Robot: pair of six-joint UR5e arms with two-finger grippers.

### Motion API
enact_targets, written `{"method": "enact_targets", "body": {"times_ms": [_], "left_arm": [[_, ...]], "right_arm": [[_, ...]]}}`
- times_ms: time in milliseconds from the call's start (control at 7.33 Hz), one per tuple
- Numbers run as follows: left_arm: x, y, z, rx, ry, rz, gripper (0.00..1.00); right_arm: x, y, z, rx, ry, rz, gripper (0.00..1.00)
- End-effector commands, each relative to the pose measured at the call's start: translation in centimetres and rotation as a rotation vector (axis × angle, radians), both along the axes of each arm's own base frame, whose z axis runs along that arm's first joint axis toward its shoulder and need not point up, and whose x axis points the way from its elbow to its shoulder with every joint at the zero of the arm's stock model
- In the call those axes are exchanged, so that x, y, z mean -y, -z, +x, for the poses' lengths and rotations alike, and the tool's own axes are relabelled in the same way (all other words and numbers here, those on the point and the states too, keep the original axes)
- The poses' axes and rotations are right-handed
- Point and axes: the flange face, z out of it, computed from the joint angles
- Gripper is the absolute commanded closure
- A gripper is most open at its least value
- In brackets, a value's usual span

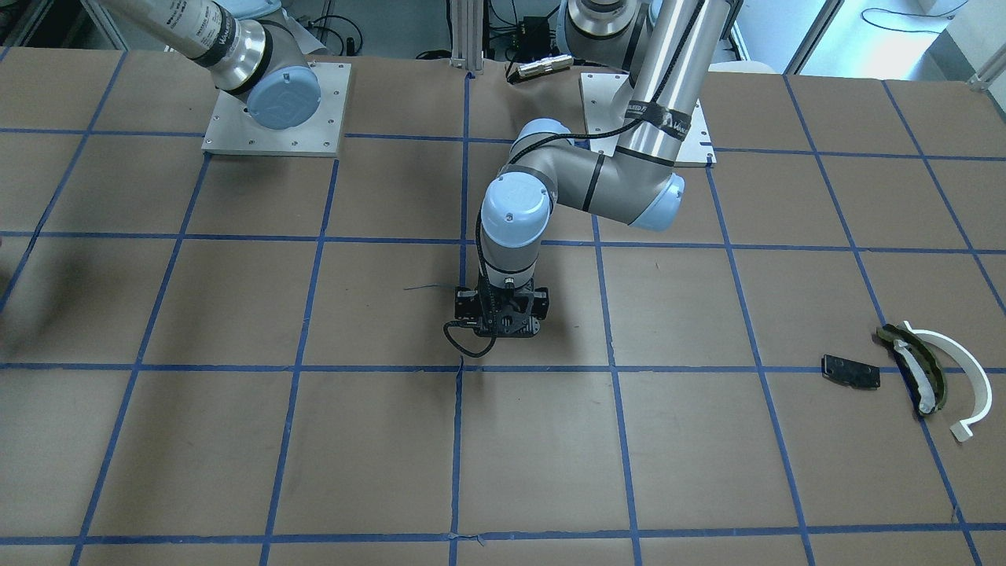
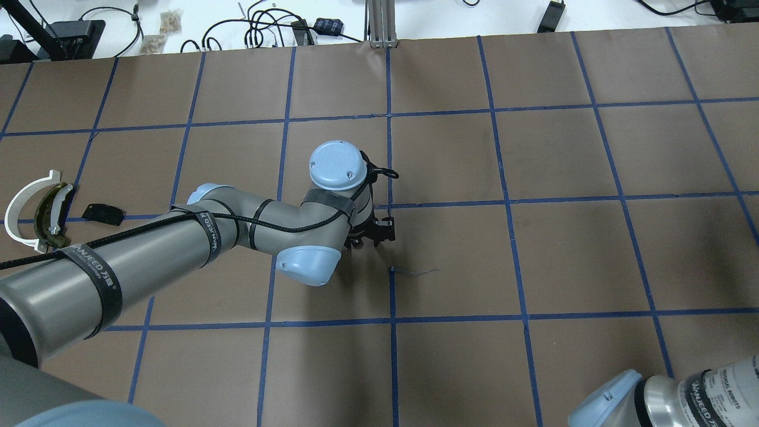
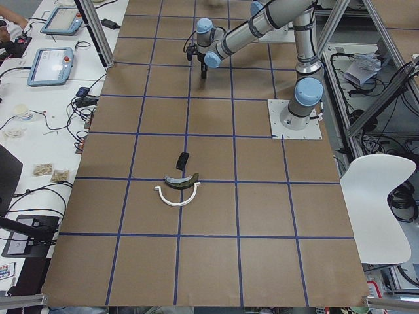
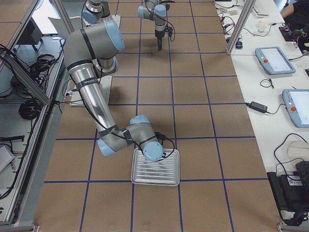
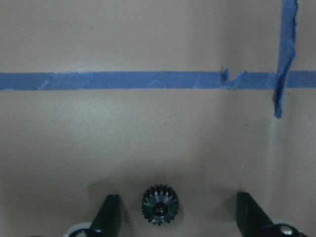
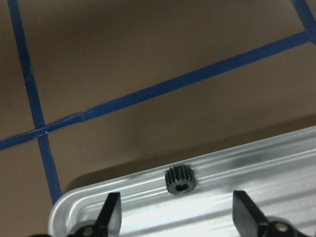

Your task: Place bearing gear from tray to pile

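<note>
The brown papered table (image 1: 236, 440) carries everything. The left arm (image 2: 148, 249) reaches to its middle, while the right arm (image 4: 91, 96) folds down over the metal tray (image 4: 159, 175) at the robot's right end. The pile (image 1: 916, 365) lies at the far left end, well apart from both: a white arc (image 1: 965, 369) against an olive-green piece (image 2: 56, 210), with a black plate (image 1: 850, 371) just beside them. The left gripper (image 5: 178, 217) points straight down with its fingers apart, clamping nothing. A bearing gear (image 5: 160, 204) lies flat on the paper between them, touching neither and a little nearer the finger at the view's left. It is round with its bore facing up, so it has no long axis to line up with. The right gripper (image 6: 177, 210) is likewise spread and empty over a second gear (image 6: 180, 180) lying flat by the tray's rim. The left arm is much nearer the pile, so the carry looks to be its job.
</note>
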Motion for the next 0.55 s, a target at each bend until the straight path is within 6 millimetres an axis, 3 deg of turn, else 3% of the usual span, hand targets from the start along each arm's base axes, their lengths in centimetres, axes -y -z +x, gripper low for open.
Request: {"method": "enact_targets", "body": {"times_ms": [0,273,409], "left_arm": [[0.2,-0.2,0.0,-0.001,0.003,-0.007,1.00],[0.6,-0.9,0.3,-0.003,0.003,-0.019,1.00],[1.0,-2.3,0.7,-0.013,0.003,-0.044,1.00]], "right_arm": [[0.1,1.4,0.0,0.018,0.004,0.011,0.18],[0.8,1.5,0.7,0.032,0.001,0.004,0.18],[1.2,1.4,1.0,0.038,0.008,-0.006,0.18]]}}
